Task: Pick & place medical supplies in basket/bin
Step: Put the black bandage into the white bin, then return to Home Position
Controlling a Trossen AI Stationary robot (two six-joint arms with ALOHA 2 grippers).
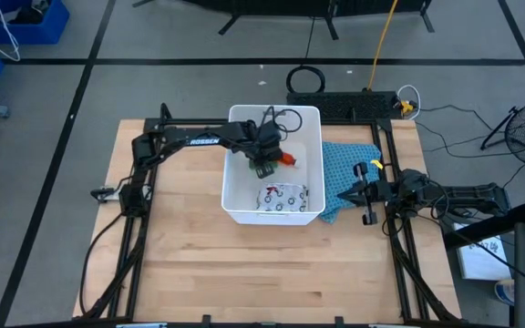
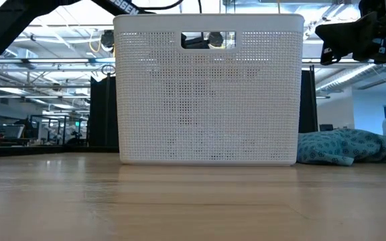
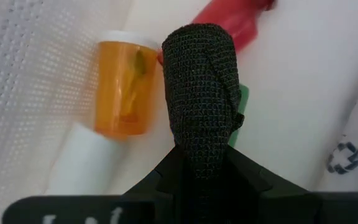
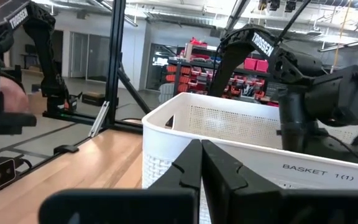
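Your left gripper (image 1: pixel 264 167) is inside the white basket (image 1: pixel 240 196), which stands in the middle of the tabletop (image 1: pixel 190 264), closer to the far edge. The fingers are narrow and they hold a black block (image 3: pixel 201 93) wrapped in a rough woven material; in the left wrist view you see it standing out from between the two dark fingers.

Under the held block, on the basket floor, you can see several supplies. The orange pill bottle (image 3: pixel 124 87) lies just beside the block, and a small white bottle (image 3: pixel 82 165) lies end to end with it. A red tube (image 3: pixel 235 18) lies past the block, and a small part of a green block (image 3: pixel 241 102) shows at its side. The white patterned packet (image 1: pixel 283 197) lies flat in the basket, in the part closer to the near edge of the tabletop.

Your right gripper (image 1: pixel 365 194) waits near the right edge of the tabletop, above the edge of the blue cloth (image 1: pixel 346 169). Its fingers are fully together and hold nothing. The cloth lies just beside the right wall of the basket.
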